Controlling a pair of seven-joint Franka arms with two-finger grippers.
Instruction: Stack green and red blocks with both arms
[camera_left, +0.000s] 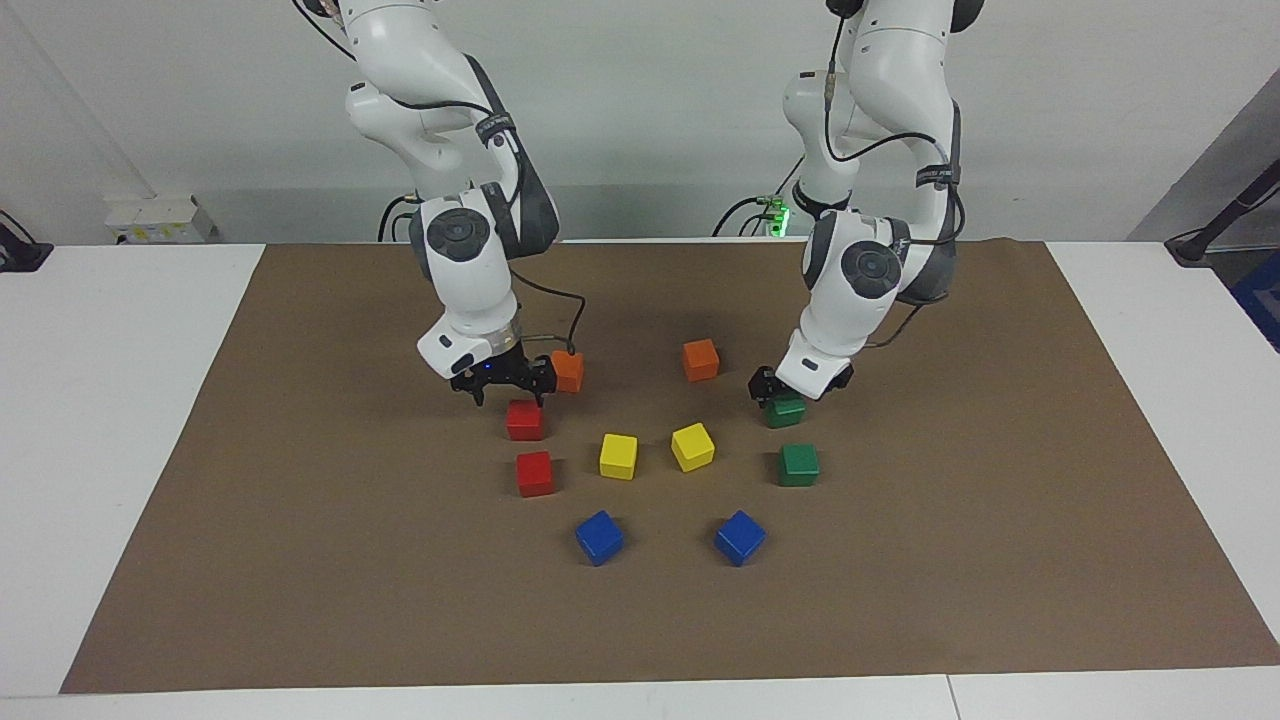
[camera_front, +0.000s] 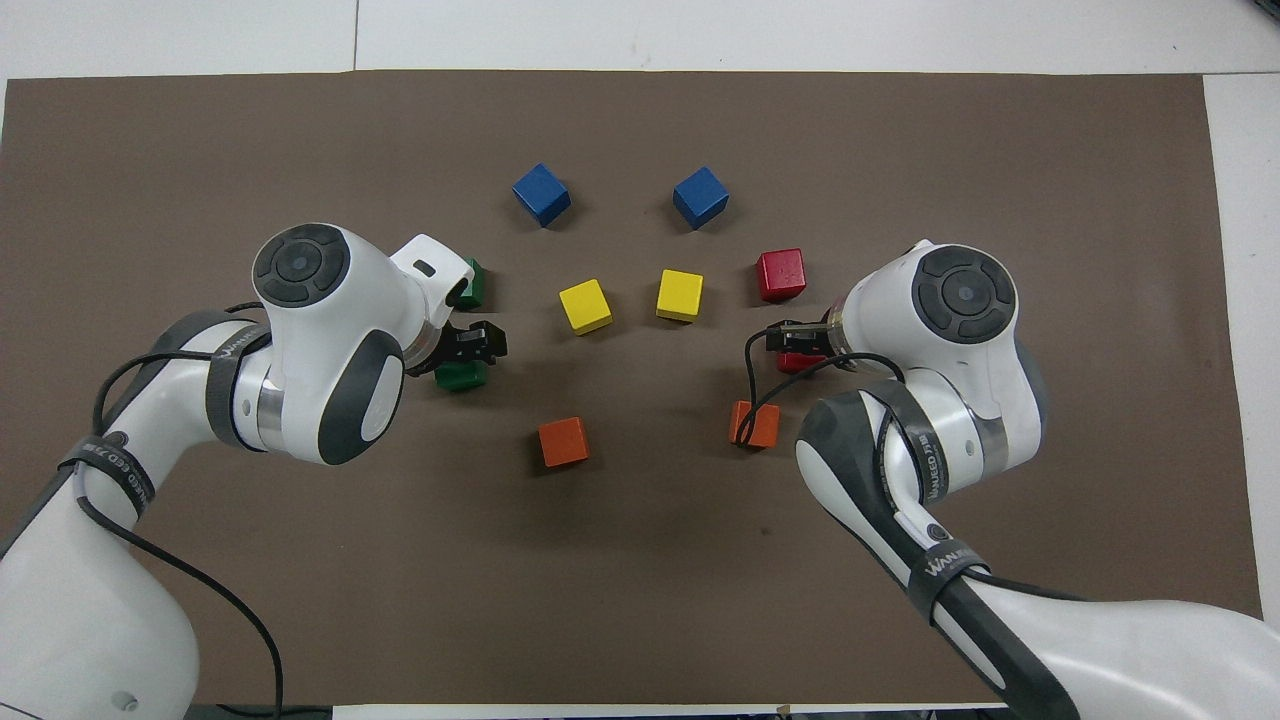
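Observation:
Two red cubes lie toward the right arm's end: one nearer the robots (camera_left: 524, 420) (camera_front: 800, 362), one farther (camera_left: 535, 473) (camera_front: 781, 275). Two green cubes lie toward the left arm's end: one nearer (camera_left: 786, 411) (camera_front: 460, 377), one farther (camera_left: 798, 465) (camera_front: 472, 285). My right gripper (camera_left: 508, 396) (camera_front: 790, 345) is open just above the nearer red cube. My left gripper (camera_left: 780, 398) (camera_front: 470, 350) is down at the nearer green cube, and the hand covers its grip.
Two orange cubes (camera_left: 568, 371) (camera_left: 701, 359) lie nearer the robots, one right beside the right gripper. Two yellow cubes (camera_left: 618, 456) (camera_left: 692, 446) lie in the middle and two blue cubes (camera_left: 599, 537) (camera_left: 740, 537) farthest out, all on a brown mat (camera_left: 300, 560).

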